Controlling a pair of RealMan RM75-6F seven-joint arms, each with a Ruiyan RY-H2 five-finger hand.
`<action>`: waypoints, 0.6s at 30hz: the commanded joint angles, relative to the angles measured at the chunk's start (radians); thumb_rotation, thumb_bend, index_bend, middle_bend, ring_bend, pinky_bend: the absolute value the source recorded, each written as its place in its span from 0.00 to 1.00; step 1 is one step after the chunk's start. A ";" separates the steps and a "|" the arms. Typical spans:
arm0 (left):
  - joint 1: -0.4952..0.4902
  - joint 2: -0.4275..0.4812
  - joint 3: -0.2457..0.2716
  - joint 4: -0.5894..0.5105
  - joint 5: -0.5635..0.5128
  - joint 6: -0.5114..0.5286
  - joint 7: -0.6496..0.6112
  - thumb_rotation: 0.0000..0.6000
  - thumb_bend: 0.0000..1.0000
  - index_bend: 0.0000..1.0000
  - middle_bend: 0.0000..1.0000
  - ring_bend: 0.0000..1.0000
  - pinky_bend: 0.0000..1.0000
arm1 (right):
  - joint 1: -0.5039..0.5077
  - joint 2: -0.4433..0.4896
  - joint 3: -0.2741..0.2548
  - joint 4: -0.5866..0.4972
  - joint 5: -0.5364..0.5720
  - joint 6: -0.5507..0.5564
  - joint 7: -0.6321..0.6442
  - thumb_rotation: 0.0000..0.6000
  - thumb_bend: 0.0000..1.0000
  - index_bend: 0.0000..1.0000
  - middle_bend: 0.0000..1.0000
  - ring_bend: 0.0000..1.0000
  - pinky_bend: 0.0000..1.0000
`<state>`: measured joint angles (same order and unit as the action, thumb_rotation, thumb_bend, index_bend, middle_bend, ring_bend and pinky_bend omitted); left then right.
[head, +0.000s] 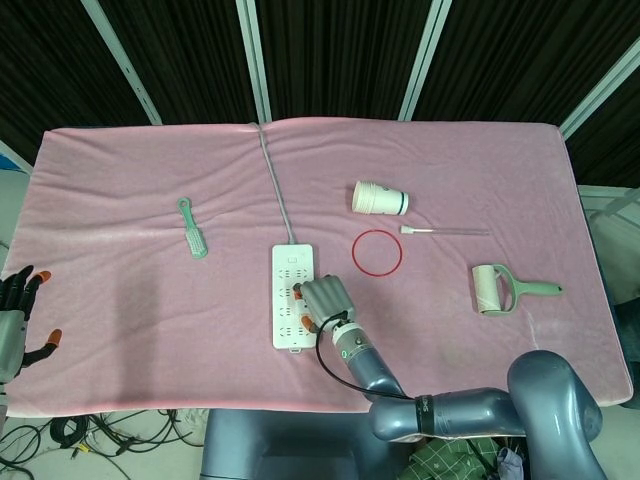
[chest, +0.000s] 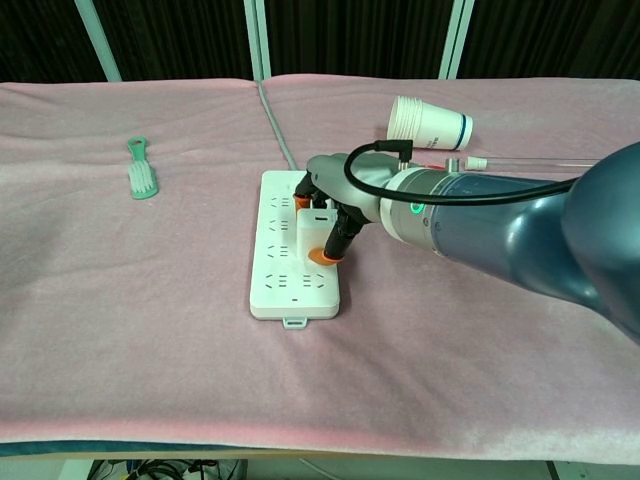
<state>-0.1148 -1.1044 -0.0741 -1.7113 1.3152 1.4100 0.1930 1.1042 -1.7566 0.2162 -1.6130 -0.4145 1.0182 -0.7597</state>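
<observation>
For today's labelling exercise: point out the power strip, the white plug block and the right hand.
power strip (chest: 290, 285), chest view, on its bare white top near the front end.
white plug block (chest: 311, 232), chest view, on its front face.
right hand (chest: 335, 205), chest view, on the middle of the hand gripping the block.
</observation>
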 joint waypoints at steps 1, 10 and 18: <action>0.000 0.000 0.000 -0.001 -0.002 0.000 0.002 1.00 0.31 0.09 0.00 0.00 0.00 | -0.002 0.014 -0.003 -0.014 0.010 -0.007 0.000 1.00 0.15 0.12 0.04 0.21 0.22; 0.001 0.000 -0.001 -0.002 -0.006 0.001 0.009 1.00 0.31 0.09 0.00 0.00 0.00 | -0.029 0.094 0.004 -0.104 -0.005 0.018 0.033 1.00 0.11 0.07 0.02 0.18 0.20; 0.003 -0.001 0.000 -0.003 -0.004 0.008 0.013 1.00 0.31 0.09 0.00 0.00 0.00 | -0.118 0.299 0.007 -0.261 -0.094 0.083 0.111 1.00 0.11 0.07 0.01 0.16 0.16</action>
<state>-0.1114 -1.1056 -0.0744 -1.7145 1.3107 1.4183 0.2056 1.0313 -1.5364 0.2225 -1.8189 -0.4672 1.0775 -0.6926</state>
